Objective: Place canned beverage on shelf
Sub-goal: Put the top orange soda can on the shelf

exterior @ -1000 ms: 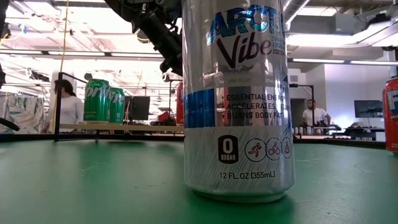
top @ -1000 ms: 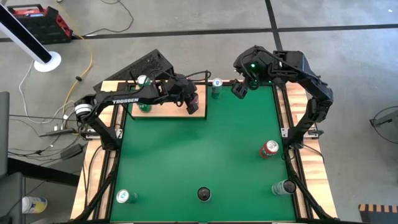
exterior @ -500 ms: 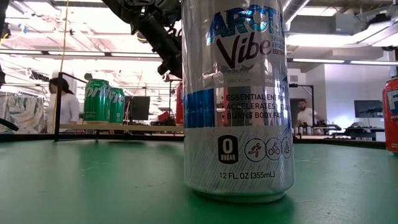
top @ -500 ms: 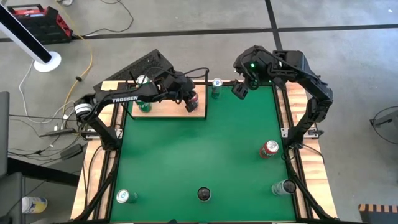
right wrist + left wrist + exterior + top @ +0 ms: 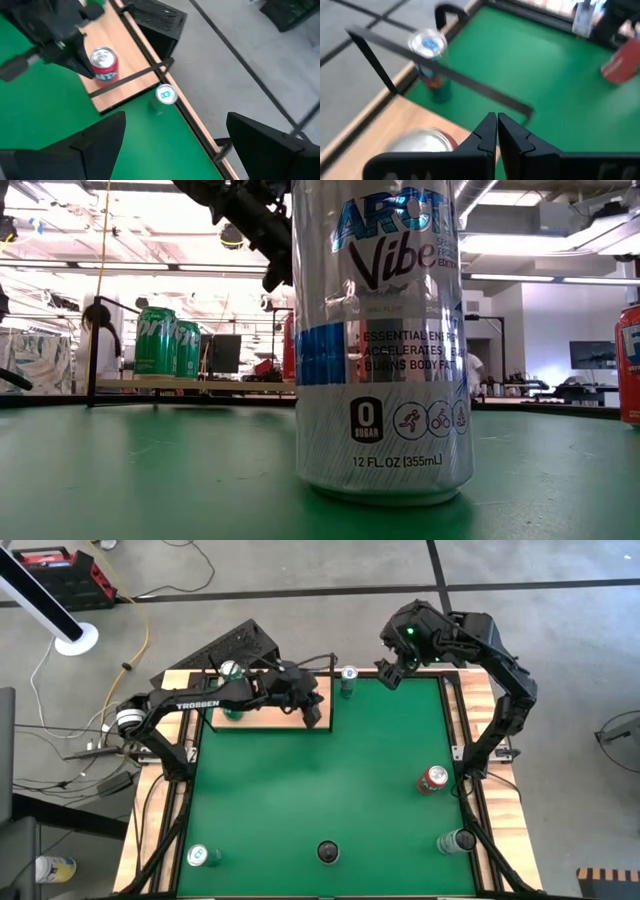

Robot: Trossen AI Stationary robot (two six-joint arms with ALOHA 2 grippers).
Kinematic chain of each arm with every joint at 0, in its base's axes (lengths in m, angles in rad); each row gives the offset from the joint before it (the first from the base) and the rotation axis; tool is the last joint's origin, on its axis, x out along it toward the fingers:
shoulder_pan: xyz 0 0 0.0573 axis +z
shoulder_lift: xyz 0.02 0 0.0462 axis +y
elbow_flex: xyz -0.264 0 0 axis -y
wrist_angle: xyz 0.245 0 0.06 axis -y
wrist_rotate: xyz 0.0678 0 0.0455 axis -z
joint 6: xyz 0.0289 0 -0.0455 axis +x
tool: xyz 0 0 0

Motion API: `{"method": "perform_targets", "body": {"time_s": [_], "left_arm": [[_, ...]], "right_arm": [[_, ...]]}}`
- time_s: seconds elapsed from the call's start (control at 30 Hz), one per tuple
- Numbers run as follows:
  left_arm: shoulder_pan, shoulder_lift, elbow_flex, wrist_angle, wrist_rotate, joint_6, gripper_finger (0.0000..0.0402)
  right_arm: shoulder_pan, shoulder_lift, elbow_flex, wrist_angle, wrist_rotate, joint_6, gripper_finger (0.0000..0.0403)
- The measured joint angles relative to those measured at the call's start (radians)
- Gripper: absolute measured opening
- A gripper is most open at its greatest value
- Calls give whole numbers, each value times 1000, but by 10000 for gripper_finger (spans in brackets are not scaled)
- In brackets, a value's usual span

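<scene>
Can first: red aluminium can [image 5: 103,65] with a silver top, upright on the flat pale-wood shelf with the thin dark frame [image 5: 265,716], near the shelf's end that faces the middle of the green mat [image 5: 330,780]. Apart from the can on the same shelf, a green soda can [image 5: 232,708] (a second green one close by it in the low view).

Left tool [image 5: 497,131] just beside the red can and above the shelf, fingers pressed together, pinching nothing. No visible contact with the can, as far as the right wrist view shows.

Right tool [image 5: 388,675] high over the far edge of the tabletop, fingers spread wide, nothing between them, waiting.

Off the shelf, on the mat's far edge, a teal-topped can [image 5: 348,678].

Judged progress: placing apparently done for this can. Left to do, probably: lifting the left arm clear without nudging the can (little room beside it).
</scene>
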Motion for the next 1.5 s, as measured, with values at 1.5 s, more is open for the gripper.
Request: {"method": "perform_targets", "body": {"time_s": [1.5], "left_arm": [[56, 46, -2, -113, -170, -72, 0]], "right_arm": [[-93, -328, -1054, 831, -365, 132, 370]]}}
